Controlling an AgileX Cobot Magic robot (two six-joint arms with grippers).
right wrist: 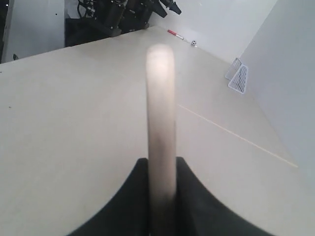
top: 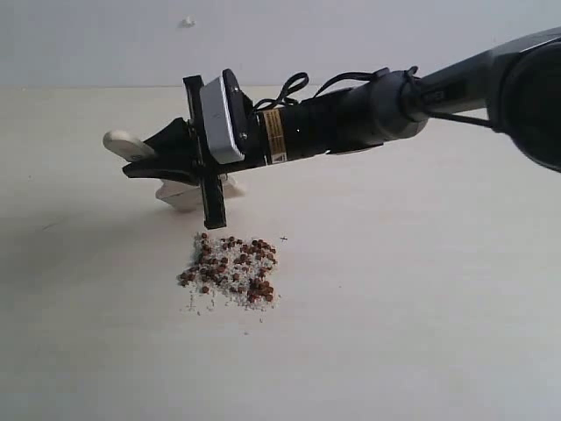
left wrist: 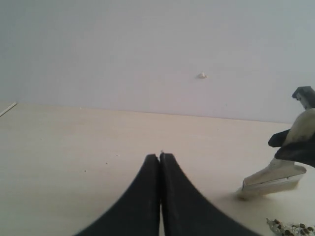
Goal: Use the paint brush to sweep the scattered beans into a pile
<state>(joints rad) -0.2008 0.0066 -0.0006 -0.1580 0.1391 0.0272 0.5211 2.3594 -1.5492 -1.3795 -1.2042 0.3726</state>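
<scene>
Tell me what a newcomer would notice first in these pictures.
First comes the black right arm reaching across the middle of the exterior view, its fingers clamped on the pale wooden handle of the paint brush. Just below it, the reddish-brown pile of beans stands out against the cream table, with the brush's bristles just beyond the pile.
</scene>
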